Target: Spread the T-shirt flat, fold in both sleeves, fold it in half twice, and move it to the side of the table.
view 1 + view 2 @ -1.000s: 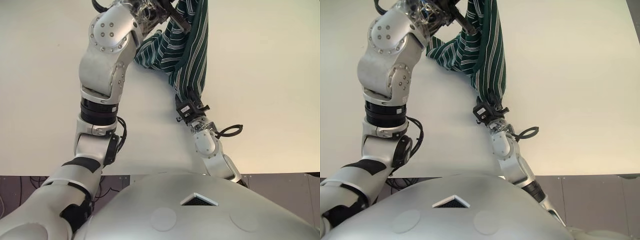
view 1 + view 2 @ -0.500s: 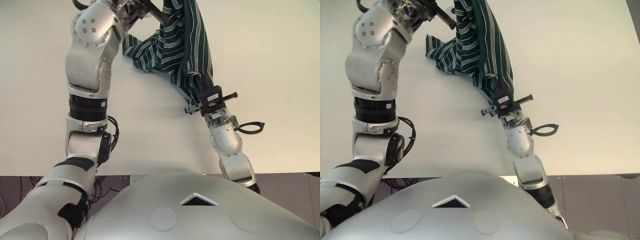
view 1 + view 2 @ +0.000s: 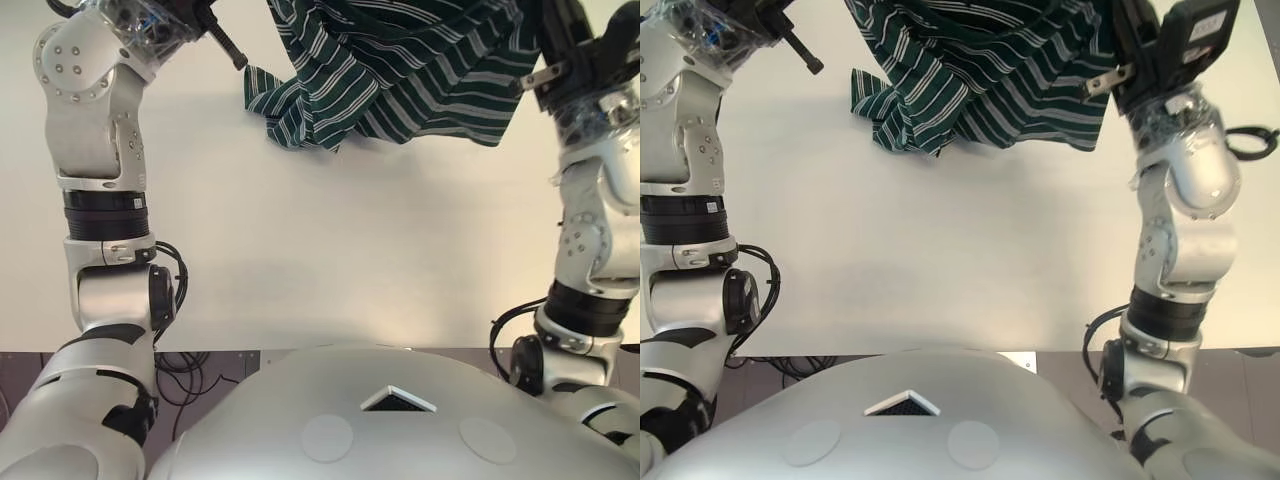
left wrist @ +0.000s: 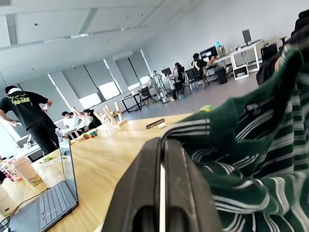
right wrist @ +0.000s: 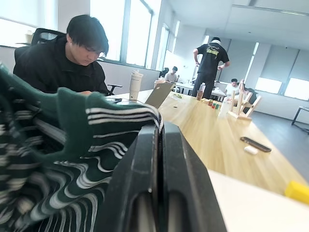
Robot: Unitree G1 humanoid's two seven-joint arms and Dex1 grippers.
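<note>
Over the far half of the table [image 3: 330, 250], the T-shirt [image 3: 400, 70] is held up and stretched between the two arms, its long axis running left to right, roughly parallel to the near edge. Most of the striped cloth hangs clear of the surface, while a bunched lower fold appears to rest on the table toward the left side, nearer the left arm than the right. The left gripper [image 4: 161, 145] is seen with its fingers pressed together, an edge of the cloth pinched at the tips. The right gripper [image 5: 159, 130] is likewise closed tight on a fold of the cloth. The shirt thus lies between and below both grippers, so the spreading step is judged to be in hand. Lowering toward the near edge would be called for, with the span kept taut so that the bunched fold is drawn out.
</note>
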